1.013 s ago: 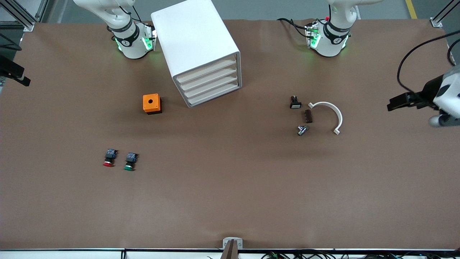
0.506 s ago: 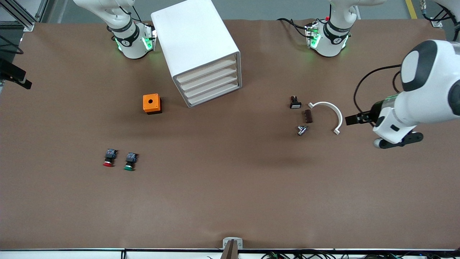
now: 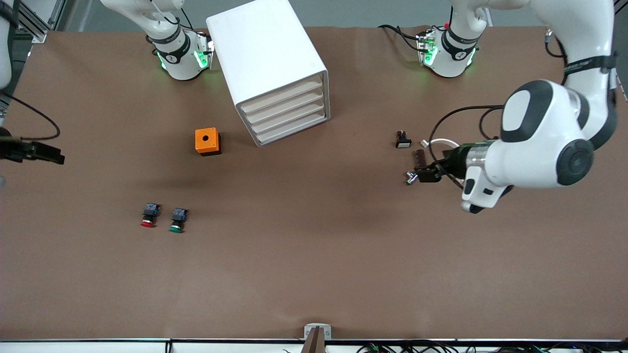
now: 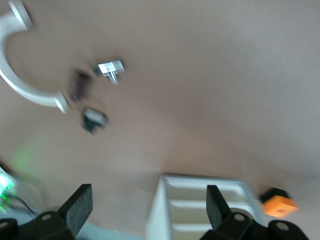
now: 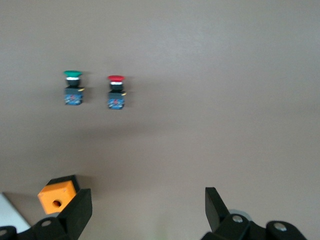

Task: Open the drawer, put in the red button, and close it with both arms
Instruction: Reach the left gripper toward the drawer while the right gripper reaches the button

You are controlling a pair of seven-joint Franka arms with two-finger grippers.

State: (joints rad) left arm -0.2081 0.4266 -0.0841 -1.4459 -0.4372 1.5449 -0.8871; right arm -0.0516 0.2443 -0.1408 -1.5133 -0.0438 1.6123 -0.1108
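Note:
The white cabinet (image 3: pixel 267 63) stands at the back middle with all four drawers shut; the drawer (image 3: pixel 282 95) is the topmost one. The red button (image 3: pixel 148 215) lies on the table beside the green-capped one (image 3: pixel 177 220), nearer to the front camera than the orange box (image 3: pixel 207 141). My left gripper (image 3: pixel 424 174) is open and empty, over small parts toward the left arm's end; its wrist view (image 4: pixel 147 207) faces the cabinet (image 4: pixel 200 210). My right gripper (image 3: pixel 44 153) is open and empty, at the right arm's end. Its wrist view (image 5: pixel 147 210) shows the red button (image 5: pixel 116 92).
A white curved piece (image 3: pixel 444 143), a black switch (image 3: pixel 403 139), a dark brown block (image 3: pixel 420 157) and a small metal part (image 3: pixel 411 178) lie under and beside my left gripper. The orange box also shows in the right wrist view (image 5: pixel 57 195).
My left arm has swung in from the table's edge and now hangs over the small parts. My right gripper has shifted a little at the right arm's end. Objects have not moved.

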